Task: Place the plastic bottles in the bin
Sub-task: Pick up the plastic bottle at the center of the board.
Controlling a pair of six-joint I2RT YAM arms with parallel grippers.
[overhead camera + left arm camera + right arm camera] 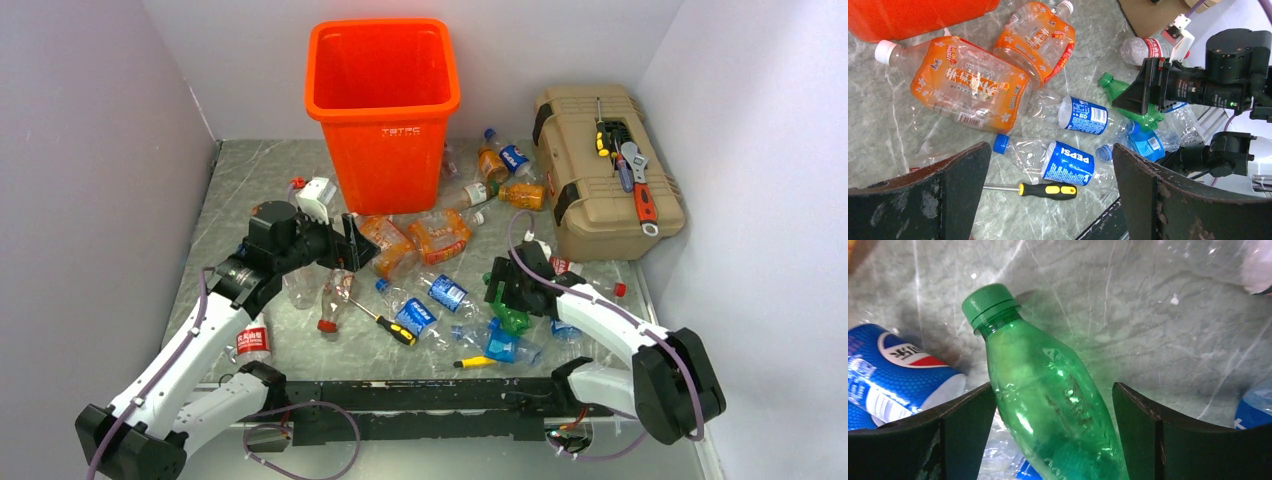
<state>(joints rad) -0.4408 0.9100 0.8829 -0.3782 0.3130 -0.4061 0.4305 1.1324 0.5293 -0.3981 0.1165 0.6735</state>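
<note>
Straddling a green bottle (1048, 390) that lay on its side on the marbled table (250, 180), the right gripper (505, 300) had its jaws spread wide, one finger along each flank. Whether either pad touched the plastic could not be told, and the bottle was not lifted. The left gripper (358, 245) hung with jaws wide and empty above a crushed orange bottle (970, 85), just in front of the bin (383, 150). The bin stood upright at the far middle of the table, well apart from the green bottle. Other plastic bottles (445, 293) lay scattered between the arms and the bin, with a yellow-handled screwdriver (1048, 189) among them and a tan toolbox (600, 190) to the right. The step in hand appeared to be the grasp on the green bottle. The next move would likely call for closing on its smooth, thin body without squeezing it out, then lifting it clear of the blue-labelled bottles beside it and carrying it over the bin's rim.
</note>
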